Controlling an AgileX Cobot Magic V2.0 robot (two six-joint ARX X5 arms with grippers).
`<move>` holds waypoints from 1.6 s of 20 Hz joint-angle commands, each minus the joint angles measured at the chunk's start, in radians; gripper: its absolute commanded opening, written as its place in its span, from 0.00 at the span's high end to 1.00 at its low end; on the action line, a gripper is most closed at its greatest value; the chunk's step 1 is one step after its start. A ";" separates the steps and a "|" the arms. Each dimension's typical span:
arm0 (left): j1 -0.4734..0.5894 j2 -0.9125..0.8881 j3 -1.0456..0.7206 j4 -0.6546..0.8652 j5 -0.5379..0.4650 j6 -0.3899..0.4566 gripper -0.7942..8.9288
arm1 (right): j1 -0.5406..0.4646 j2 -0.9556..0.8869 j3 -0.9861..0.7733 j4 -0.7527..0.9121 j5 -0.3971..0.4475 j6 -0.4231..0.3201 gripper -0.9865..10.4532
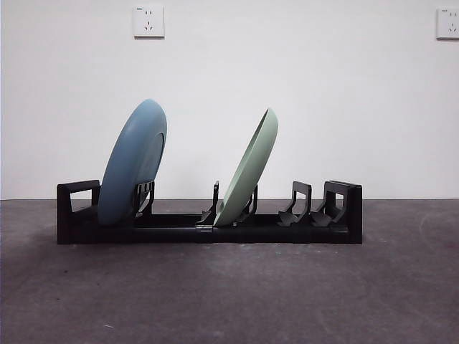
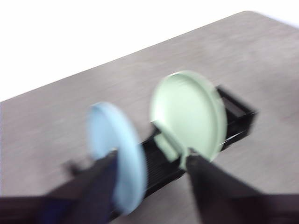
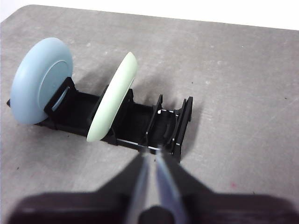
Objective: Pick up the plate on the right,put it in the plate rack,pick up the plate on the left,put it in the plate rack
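Both plates already stand in the long low black plastic plate rack, which lies lengthwise across the grey worktop in the front view. The round pale blue plate leans in the dividers near one looped end, and the round pale green plate leans the same way in a slot near the rack's middle, well apart from the blue one; the slots toward the other end stand empty. Judged from this, the task looks finished, and what remains is only for the arms to draw clear. The left gripper has its jaws apart and holds nothing; in its blurred wrist view the blue plate shows just beside one jaw and the green plate beyond the other, so this arm is the nearer to the plates and any retreat should go up and away from their rims rather than sideways across them. The right gripper has its jaws drawn together with nothing between them, and it looks across the rack from its front side, with both plates to the left and the empty slots to their right. Neither arm shows in the front view.
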State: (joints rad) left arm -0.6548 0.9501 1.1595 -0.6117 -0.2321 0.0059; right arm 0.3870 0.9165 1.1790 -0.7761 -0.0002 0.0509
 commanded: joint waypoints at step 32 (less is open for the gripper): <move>0.016 -0.366 -0.549 0.143 -0.056 -0.027 0.92 | 0.158 -0.251 -0.674 0.580 0.085 0.090 0.91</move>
State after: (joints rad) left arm -0.6403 0.5991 0.6144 -0.4713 -0.2855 -0.0261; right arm 0.5438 0.6659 0.5137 -0.2016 0.0818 0.1318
